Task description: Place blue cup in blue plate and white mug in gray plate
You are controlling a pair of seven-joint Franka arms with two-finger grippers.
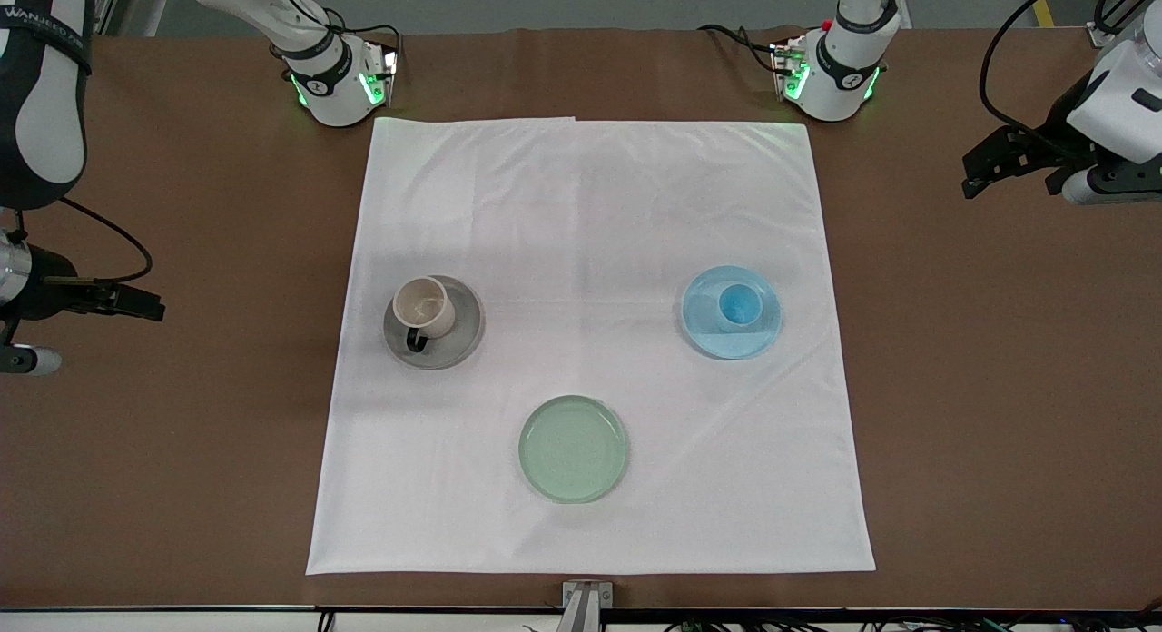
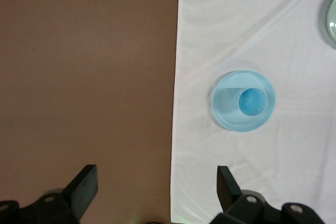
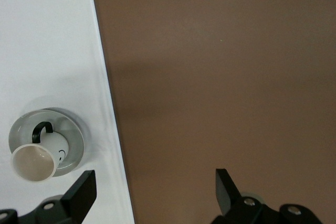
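Note:
The blue cup (image 1: 738, 305) stands upright in the blue plate (image 1: 708, 330), toward the left arm's end of the white cloth. The white mug (image 1: 423, 307) with its black handle stands in the gray plate (image 1: 460, 337), toward the right arm's end. My left gripper (image 1: 985, 173) is open and empty over the bare table off the cloth's edge; its wrist view shows cup (image 2: 252, 102) and plate (image 2: 226, 109) beside my open left gripper (image 2: 156, 174). My right gripper (image 1: 136, 301) is open and empty over bare table; its wrist view (image 3: 152, 178) shows mug (image 3: 34, 161) and gray plate (image 3: 74, 139).
A pale green plate (image 1: 573, 449) lies empty on the cloth nearer the front camera, between the other two plates; its edge shows in the left wrist view (image 2: 332, 17). The white cloth (image 1: 581, 205) covers the middle of the brown table (image 1: 999, 387).

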